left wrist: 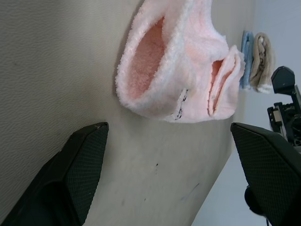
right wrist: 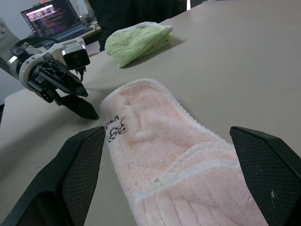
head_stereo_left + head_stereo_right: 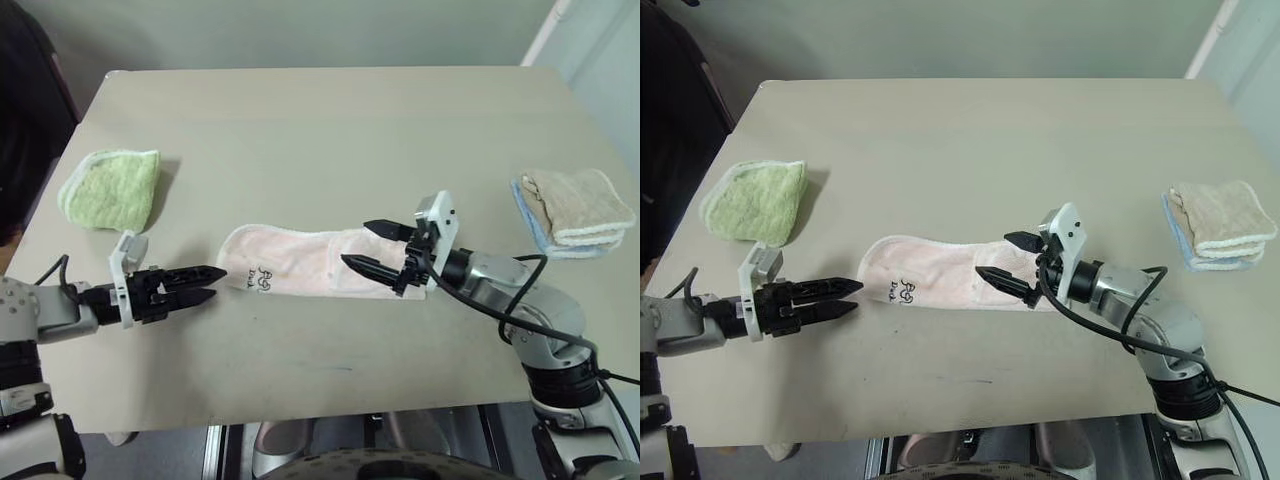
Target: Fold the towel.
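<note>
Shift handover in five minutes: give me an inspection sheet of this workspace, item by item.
Surface: beige tabletop, faint dark scuffs near the front edge.
Job's things: pale pink terry towel, folded into a long strip, lying flat.
Clutter: folded green terry towel on the robot's left; beige towel on light-blue towel, stacked on its right.
Grippers: left tool open, short of the pink towel's end; right tool open over the other end.
Cables: black cable along the right arm.
Surroundings: open laptop beyond the table.

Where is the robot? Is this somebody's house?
Probably not a house; more likely a lab or workroom. A plain beige table holds practice towels: the pink towel, a green towel and a beige and blue stack. An open laptop sits nearby.
</note>
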Tool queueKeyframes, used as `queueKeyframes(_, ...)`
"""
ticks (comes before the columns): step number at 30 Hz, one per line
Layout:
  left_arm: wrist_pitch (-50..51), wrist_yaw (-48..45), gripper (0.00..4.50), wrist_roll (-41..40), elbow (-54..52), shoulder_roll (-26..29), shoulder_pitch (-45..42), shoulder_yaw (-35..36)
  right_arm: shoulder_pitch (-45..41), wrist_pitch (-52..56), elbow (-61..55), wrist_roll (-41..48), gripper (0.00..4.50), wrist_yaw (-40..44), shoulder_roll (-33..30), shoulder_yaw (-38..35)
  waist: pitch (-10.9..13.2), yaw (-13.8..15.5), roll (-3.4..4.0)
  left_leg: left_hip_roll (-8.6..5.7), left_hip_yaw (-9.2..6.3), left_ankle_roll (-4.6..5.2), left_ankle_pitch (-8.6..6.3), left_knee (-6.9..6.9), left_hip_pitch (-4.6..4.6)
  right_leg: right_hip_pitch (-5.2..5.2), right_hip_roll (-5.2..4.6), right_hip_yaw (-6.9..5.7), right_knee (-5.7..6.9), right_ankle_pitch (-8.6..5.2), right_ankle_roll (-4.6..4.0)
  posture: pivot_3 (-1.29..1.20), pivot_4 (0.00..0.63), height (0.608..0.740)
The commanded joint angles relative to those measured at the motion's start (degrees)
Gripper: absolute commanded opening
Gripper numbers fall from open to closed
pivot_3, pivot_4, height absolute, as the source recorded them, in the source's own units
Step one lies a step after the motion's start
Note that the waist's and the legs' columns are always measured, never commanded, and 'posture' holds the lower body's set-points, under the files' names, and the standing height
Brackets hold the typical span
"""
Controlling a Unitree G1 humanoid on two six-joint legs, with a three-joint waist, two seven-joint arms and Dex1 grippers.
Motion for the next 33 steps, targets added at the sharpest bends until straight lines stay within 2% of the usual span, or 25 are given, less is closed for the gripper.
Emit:
queueKeyframes(1,0.3,2.3,4.50,-3.0,1.7,-2.2,-2.1,-0.2,0.0,0.3,-2.6,1.0,4.47,-0.9,0.0,-2.0,0.0,0.1,-0.01,-0.01,0.00,0.00,0.02,0.00,0.00,0.01,0.00,0.01,0.00,0.01,-0.01,0.00,0.150,0.740)
queueKeyframes(7,0.3,6.2,4.50,-5.8,2.5,-4.6,-4.5,0.3,-0.2,0.6,-2.3,0.6,4.47,-1.5,-0.2,-2.5,0.0,0.3,-0.03,-0.02,-0.03,-0.17,0.05,-0.01,-0.14,0.07,0.01,-0.01,0.01,0.01,-0.02,0.00,0.150,0.740)
queueKeyframes(10,0.3,7.7,3.92,-6.9,2.0,-5.0,-4.5,0.2,-0.2,0.6,-2.2,0.1,4.50,-1.7,-0.1,-2.2,0.0,0.1,-0.10,0.00,-0.04,-0.58,0.20,-0.10,-0.15,0.00,0.05,-0.02,0.00,-0.03,0.06,0.00,0.150,0.740)
queueKeyframes(13,0.3,8.7,2.91,-6.5,2.3,-5.1,-4.4,1.0,0.0,0.6,-2.4,0.1,4.50,-1.7,0.0,-2.0,0.0,-0.1,-0.13,0.07,-0.03,-0.99,0.38,-0.23,-0.15,-0.06,0.12,-0.01,-0.02,-0.12,0.17,0.00,0.150,0.740)
queueKeyframes(21,0.3,9.5,0.03,-5.5,2.8,-5.8,-4.4,3.0,0.4,0.2,-2.1,-0.1,4.50,-1.4,-0.4,-2.5,0.0,-0.1,-0.14,0.12,-0.02,-1.12,0.45,-0.44,-0.13,-0.11,0.16,-0.02,-0.04,-0.35,0.14,0.00,0.150,0.740)
queueKeyframes(27,0.3,8.5,0.03,-5.7,0.6,-5.9,-6.3,2.8,1.4,-0.2,-2.8,0.7,4.50,-0.6,-0.9,-3.6,0.0,-0.1,-0.23,0.12,-0.03,-1.08,0.44,-0.44,-0.11,-0.09,0.16,-0.02,-0.03,-0.35,0.14,0.00,0.150,0.740)
queueKeyframes(33,0.3,6.0,0.03,-10.8,-4.3,-6.5,-11.3,-0.4,3.7,-0.9,-5.6,3.0,4.50,1.1,-2.4,-6.5,0.1,-0.1,-0.45,0.10,-0.03,-1.02,0.40,-0.40,-0.12,-0.02,0.16,-0.02,-0.03,-0.33,0.15,0.00,0.150,0.740)
